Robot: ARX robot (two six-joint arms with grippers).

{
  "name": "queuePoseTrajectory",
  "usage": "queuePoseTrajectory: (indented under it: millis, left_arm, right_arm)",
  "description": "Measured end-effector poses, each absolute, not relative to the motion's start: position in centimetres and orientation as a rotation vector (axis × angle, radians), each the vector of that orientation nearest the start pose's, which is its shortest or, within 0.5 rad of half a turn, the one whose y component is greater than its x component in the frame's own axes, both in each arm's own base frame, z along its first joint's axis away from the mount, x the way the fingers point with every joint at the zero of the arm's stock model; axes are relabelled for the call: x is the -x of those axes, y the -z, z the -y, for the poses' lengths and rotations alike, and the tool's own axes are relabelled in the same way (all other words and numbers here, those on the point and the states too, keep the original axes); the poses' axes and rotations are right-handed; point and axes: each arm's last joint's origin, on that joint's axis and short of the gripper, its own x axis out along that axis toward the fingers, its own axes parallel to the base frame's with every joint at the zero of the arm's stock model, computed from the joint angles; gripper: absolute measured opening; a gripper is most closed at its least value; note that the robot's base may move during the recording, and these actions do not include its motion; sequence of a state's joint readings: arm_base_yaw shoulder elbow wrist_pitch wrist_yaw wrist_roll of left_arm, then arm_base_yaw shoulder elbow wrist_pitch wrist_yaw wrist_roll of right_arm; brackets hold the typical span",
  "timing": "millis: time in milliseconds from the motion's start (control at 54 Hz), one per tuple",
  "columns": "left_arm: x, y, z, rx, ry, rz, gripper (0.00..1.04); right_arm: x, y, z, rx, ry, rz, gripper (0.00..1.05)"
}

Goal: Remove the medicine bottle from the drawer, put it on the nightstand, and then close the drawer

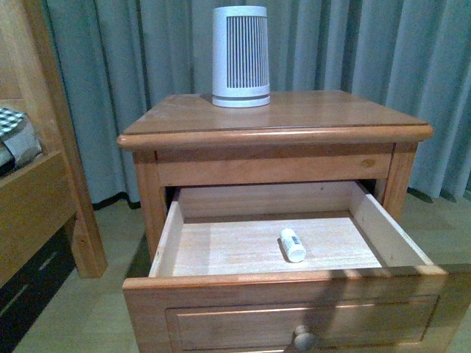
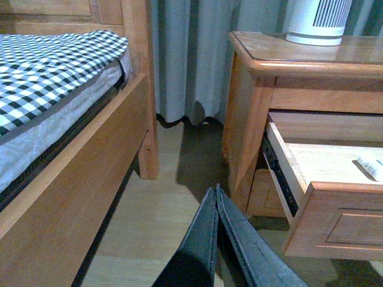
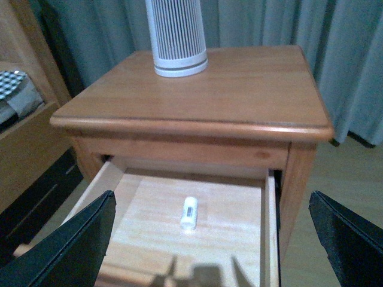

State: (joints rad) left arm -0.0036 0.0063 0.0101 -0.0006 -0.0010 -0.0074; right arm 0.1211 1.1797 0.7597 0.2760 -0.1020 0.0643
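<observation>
The drawer (image 1: 166, 243) of the nightstand (image 1: 316, 114) stands pulled well out. The bottle (image 1: 292, 245) lies on its side on the drawer's pale floor, near the middle. Its long axis runs front to back, slightly skewed. The printed part lies toward the back and the plain white end toward the front; which end is the cap I cannot tell. It touches no wall.

The right gripper (image 3: 211, 197) hangs above the drawer's front with its fingers (image 3: 81, 248) spread wide and empty, the bottle between them in its wrist view. The left gripper (image 2: 216, 200) is pressed together on nothing, held up high in front of the gap between the nightstand and the bed (image 2: 78, 179).

A ribbed cylinder (image 1: 241, 55) stands upright at the top's back edge.
</observation>
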Motion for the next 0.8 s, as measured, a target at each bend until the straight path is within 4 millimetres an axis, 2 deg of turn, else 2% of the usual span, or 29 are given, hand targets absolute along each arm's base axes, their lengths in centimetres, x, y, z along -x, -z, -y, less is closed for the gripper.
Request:
queuePoseTrajectory:
  millis: [56, 74, 148, 241, 333, 519, 667, 796]
  left_arm:
    - [-9.7, -16.6, 0.0, 0.009, 0.003, 0.003, 0.04]
    - [-9.7, -16.6, 0.0, 0.008, 0.003, 0.003, 0.05]
    - [-9.7, -16.6, 0.0, 0.008, 0.003, 0.003, 0.19]
    - [-9.7, -16.6, 0.0, 0.008, 0.003, 0.003, 0.34]
    - [-9.7, -16.6, 0.0, 0.008, 0.003, 0.003, 0.50]
    - [-9.7, -16.6, 0.0, 0.008, 0.003, 0.003, 0.78]
    - [-9.7, -16.6, 0.0, 0.007, 0.003, 0.003, 1.00]
    - [-9.7, -16.6, 0.0, 0.006, 0.003, 0.003, 0.98]
  right_arm:
    - [-29.6, -28.3, -4.9, -0.035, -0.213, -0.202, 0.98]
    - [-30.2, -28.1, -5.1, -0.031, -0.211, -0.212, 0.98]
    - [-34.4, -26.2, -7.1, -0.005, -0.206, -0.300, 0.98]
    - [-38.0, -23.5, -8.8, 0.023, -0.185, -0.377, 0.98]
    - [-41.2, -19.9, -10.5, 0.052, -0.159, -0.463, 0.98]
    - [-44.6, -13.6, -12.5, 0.097, -0.126, -0.584, 0.98]
    - [-46.1, -10.5, -13.3, 0.115, -0.110, -0.633, 0.98]
    - [-47.1, -9.1, -13.6, 0.119, -0.097, -0.649, 0.98]
